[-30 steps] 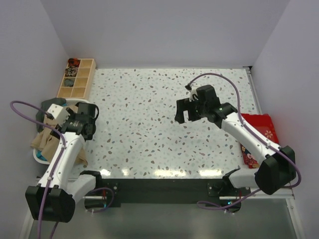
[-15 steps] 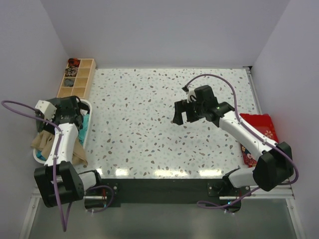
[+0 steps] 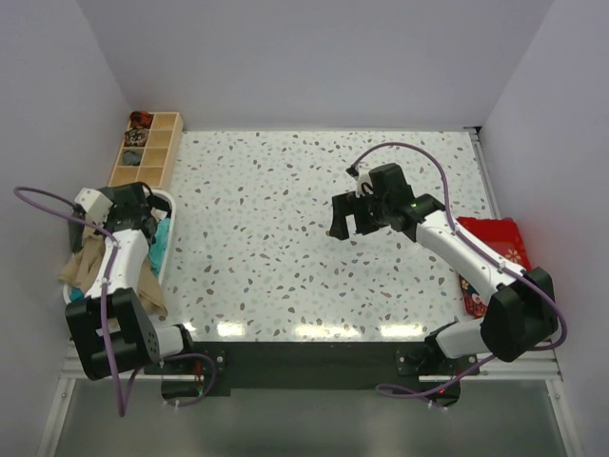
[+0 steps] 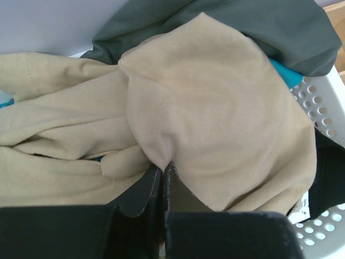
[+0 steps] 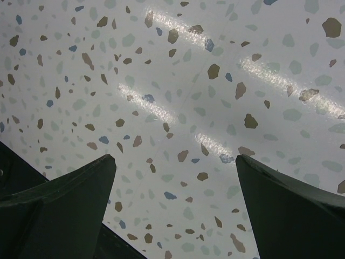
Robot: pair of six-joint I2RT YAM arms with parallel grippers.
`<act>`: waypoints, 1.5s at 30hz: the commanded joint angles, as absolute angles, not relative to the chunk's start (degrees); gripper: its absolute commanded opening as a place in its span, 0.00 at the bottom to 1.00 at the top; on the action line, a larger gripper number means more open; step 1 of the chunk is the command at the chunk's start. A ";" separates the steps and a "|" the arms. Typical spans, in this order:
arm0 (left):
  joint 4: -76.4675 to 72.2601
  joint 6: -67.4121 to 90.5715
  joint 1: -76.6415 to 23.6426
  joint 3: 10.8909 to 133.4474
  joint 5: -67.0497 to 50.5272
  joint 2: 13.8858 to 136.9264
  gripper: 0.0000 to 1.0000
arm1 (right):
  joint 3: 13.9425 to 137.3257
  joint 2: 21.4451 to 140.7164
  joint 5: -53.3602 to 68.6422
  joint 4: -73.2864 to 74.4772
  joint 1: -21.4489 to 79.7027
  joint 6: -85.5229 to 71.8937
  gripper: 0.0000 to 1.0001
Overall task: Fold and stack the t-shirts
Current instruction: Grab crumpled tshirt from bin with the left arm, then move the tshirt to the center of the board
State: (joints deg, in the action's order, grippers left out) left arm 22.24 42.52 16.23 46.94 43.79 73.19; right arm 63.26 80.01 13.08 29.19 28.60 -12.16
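Now, at the left edge of the speckled table, in the white basket: sandy-beige t-shirt heaped over dark grey-green t-shirt and teal t-shirt. Just pinched at a beige fold by the left gripper, wide a second ago, so lifting out likely next. Over mid-table, spread wide, empty: right gripper.
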 commanded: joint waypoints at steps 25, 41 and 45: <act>12.58 24.18 -4.55 82.98 -31.20 67.84 0.00 | 63.98 68.65 -2.80 28.91 28.65 -18.89 0.96; -1.50 23.39 -38.84 57.92 -16.30 85.87 0.41 | 68.03 66.26 -16.79 36.83 28.56 -18.10 0.99; -0.10 19.78 -38.85 58.27 -5.91 81.13 0.65 | 67.24 70.92 -8.56 34.90 28.56 -18.90 0.97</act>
